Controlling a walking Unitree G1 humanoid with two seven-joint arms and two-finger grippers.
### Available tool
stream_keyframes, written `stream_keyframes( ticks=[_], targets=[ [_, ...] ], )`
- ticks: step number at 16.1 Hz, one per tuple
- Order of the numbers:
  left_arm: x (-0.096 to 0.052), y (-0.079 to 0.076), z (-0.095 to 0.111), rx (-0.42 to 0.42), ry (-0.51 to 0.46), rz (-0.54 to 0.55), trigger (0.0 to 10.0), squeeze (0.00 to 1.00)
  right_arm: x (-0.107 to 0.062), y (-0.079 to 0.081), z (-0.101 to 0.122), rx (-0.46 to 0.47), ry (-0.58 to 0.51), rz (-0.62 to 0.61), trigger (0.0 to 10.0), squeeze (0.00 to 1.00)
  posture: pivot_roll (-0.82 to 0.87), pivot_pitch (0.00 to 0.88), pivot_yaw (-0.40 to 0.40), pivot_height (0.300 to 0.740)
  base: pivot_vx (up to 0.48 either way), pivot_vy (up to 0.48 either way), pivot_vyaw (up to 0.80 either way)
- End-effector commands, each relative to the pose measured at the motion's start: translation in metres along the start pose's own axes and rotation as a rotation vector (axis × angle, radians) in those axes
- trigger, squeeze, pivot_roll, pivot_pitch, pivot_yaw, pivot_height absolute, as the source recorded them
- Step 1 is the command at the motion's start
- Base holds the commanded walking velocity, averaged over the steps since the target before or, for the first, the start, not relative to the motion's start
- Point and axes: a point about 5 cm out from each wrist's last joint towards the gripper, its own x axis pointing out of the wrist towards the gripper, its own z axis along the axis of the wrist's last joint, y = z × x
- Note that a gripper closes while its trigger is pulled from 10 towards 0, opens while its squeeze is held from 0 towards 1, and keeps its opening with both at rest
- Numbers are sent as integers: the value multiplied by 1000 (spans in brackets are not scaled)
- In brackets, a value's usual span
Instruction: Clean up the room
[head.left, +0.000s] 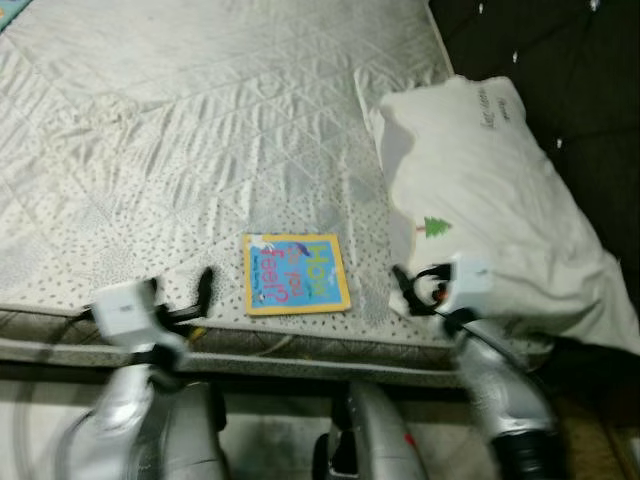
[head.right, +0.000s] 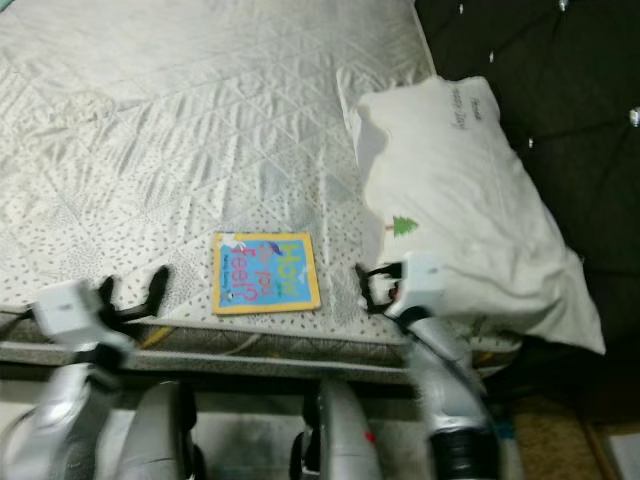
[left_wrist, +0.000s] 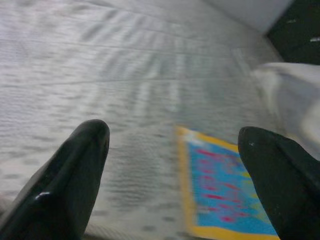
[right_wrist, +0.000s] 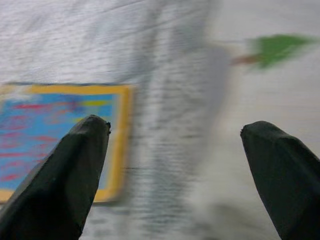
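A thin blue book with a yellow border (head.left: 296, 273) lies flat on the bed's quilted white cover (head.left: 200, 150), close to the near edge. My left gripper (head.left: 197, 300) hovers over that edge just left of the book, open and empty. In the left wrist view its fingers (left_wrist: 65, 185) stand wide apart with the book (left_wrist: 225, 195) ahead between them. My right gripper (head.left: 408, 290) is open to the right of the book, beside the white pillow (head.left: 490, 200). The right wrist view has the book (right_wrist: 55, 135) by one fingertip and the pillow's green tree print (right_wrist: 275, 47).
The pillow with a small green tree lies at the bed's right side against a dark tufted headboard (head.left: 570, 80). The mattress edge (head.left: 300, 350) runs across in front of my legs (head.left: 370, 440). Pale floor lies below.
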Motion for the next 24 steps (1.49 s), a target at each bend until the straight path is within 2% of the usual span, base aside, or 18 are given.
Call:
stream_keyframes(
  ticks=[1, 3, 9, 13, 17, 21, 24],
  targets=[
    [-1, -5, -2, -14, 4, -17, 10000, 0, -3, -9, -1, -8, 13, -22, 10000, 0, -19, 231, -139, 596, 461, 0, 0],
    [-1, -4, -4, -18, 14, 5, 10000, 0, -3, -9, -2, -11, 16, -22, 10000, 0, -18, 229, -140, 596, 362, 0, 0],
    [-1, 4, -8, -5, 40, 67, 10000, 0, -4, -14, -5, -38, 35, -31, 10000, 0, -19, 224, -141, 596, 0, 0, 0],
    [-6, 19, -12, 33, 64, 154, 10000, 0, -6, -20, -8, -81, 57, -35, 10000, 0, -18, 222, -146, 596, 0, 0, 0],
    [-8, 28, -11, 53, 76, 197, 10000, 0, -6, -18, -8, -78, 55, -24, 10000, 0, -18, 221, -147, 596, 0, 0, 269],
    [-17, 48, -16, 64, 121, 263, 10000, 0, -8, -26, -11, -92, 78, -40, 10000, 0, -27, 233, -155, 596, 0, 0, 0],
    [-10, 61, -23, 68, 186, 249, 10000, 0, -13, -36, -9, -120, 76, -66, 10000, 0, -67, 241, -170, 596, 0, 0, 0]
  ],
)
